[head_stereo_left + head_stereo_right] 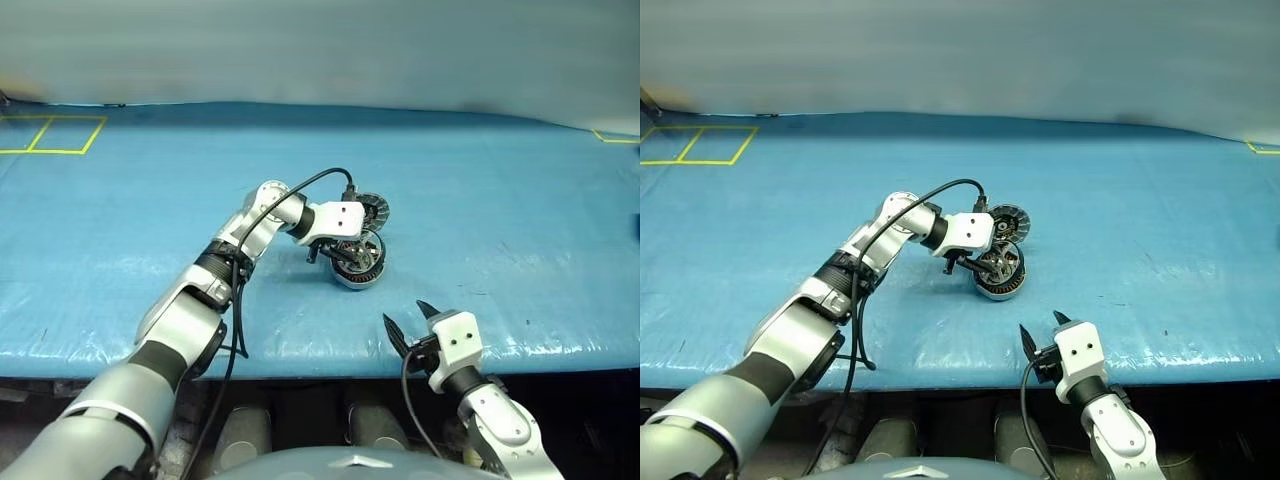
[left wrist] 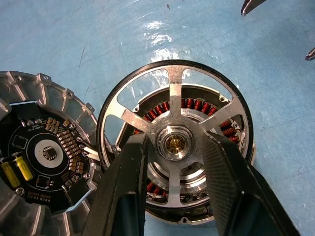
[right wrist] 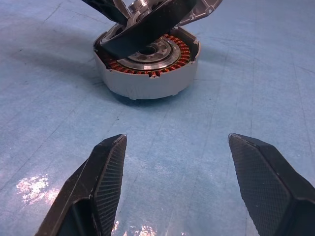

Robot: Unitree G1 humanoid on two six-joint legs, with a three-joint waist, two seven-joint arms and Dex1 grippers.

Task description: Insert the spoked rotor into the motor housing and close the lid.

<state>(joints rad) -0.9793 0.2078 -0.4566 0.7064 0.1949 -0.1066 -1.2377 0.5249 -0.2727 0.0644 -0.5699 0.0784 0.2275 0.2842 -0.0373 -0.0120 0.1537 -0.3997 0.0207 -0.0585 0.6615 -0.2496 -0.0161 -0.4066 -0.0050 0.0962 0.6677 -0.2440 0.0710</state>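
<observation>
Left gripper [image 2: 174, 162] grasps rotor [image 2: 174, 142] by hub, tilted over housing [image 3: 147, 66]; level it, centre hub, lower gently; right gripper [image 3: 174, 177] released, idle.

The light over me is bright and even, and it makes white glare patches on the shiny blue plastic sheet [image 2: 157, 27] that covers the table. Under the short round silver motor case with copper windings [image 3: 147, 73] I see a soft shadow. My black textured right fingers [image 3: 101, 182] look a little blurred because they are close to the camera.
</observation>
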